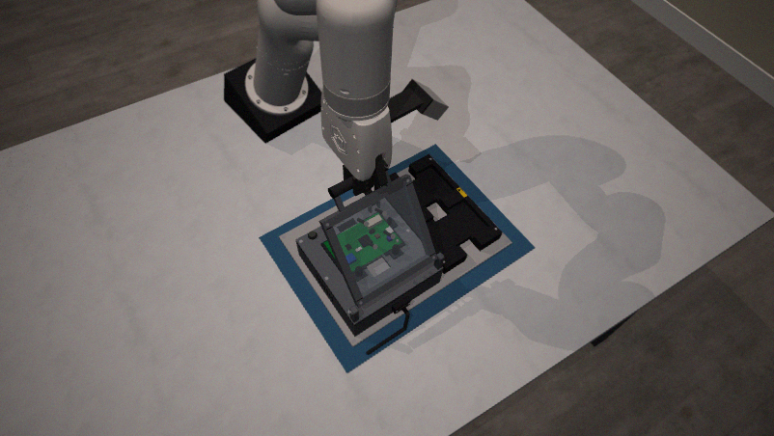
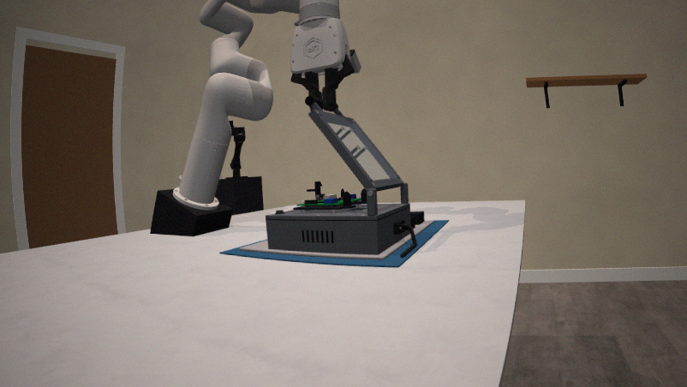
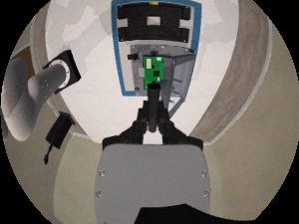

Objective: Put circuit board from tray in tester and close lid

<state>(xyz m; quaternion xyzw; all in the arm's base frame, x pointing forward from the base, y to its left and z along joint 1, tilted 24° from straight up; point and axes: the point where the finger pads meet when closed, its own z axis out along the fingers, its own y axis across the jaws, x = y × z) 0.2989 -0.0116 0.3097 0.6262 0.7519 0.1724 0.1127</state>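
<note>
Faintly, a hexagon emblem shows on the pincer [image 2: 323,102] housing, its lettering too small to read; the pincer is clamped on the handle [image 1: 346,186] of the half-raised lid [image 2: 353,146]. Beneath, the circuit board [image 1: 368,240] lies in the tester [image 2: 337,230], partly veiled by the lid's pane. Beside it on the tabletop [image 2: 192,307], the black tray [image 1: 460,208] carries a small unreadable yellow mark.
</note>
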